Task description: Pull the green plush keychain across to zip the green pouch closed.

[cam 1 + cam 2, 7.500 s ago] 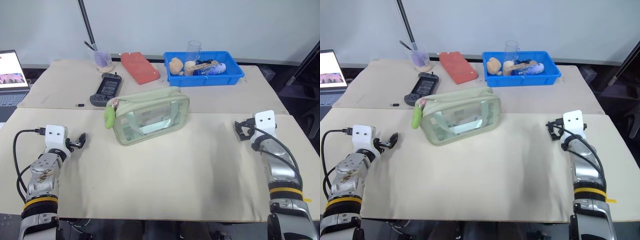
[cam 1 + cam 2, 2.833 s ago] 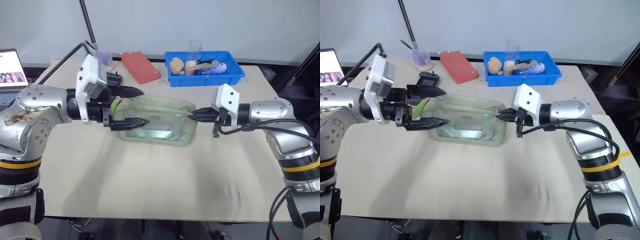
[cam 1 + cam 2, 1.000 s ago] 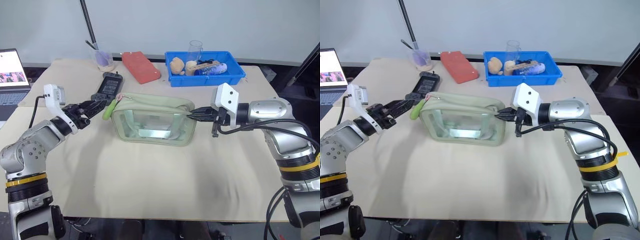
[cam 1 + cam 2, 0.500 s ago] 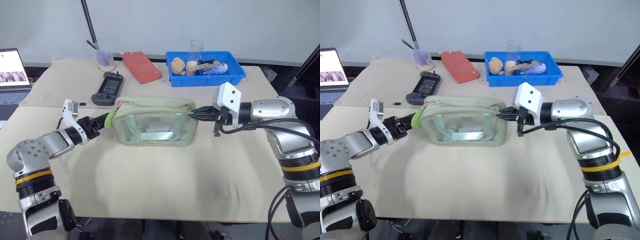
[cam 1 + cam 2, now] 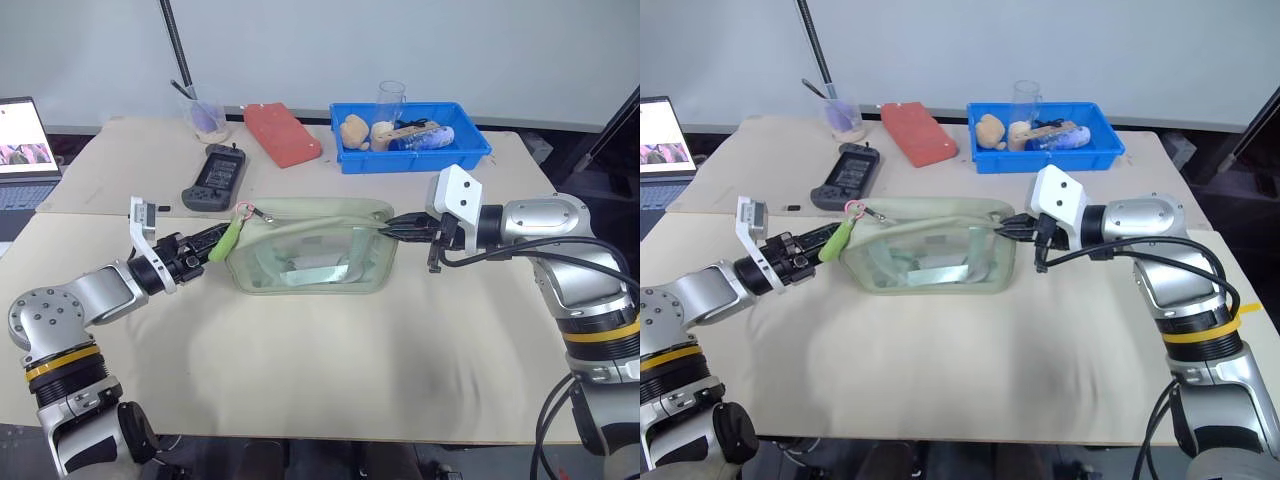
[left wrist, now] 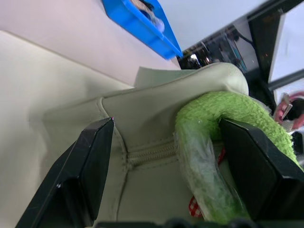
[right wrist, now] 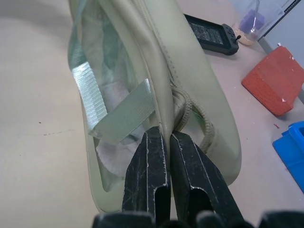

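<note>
Jaws first: our left gripper [image 6: 164,180] stands partly open around the green plush keychain [image 5: 227,240], one finger on each side of it in the wrist view, and we cannot tell whether either finger presses it yet. Our right gripper [image 7: 167,159] is pinched fully shut on the fabric edge of the green pouch [image 5: 312,258] at the end farthest from the keychain, anchoring it. We judge this the grasping step; next the left jaws must close on the plush, then draw it away from the right gripper while that end stays pinned. The pouch sits mid-table, boxy, pale sage with clear side panels; the lime keychain hangs off its left end on a pinkish link.
</note>
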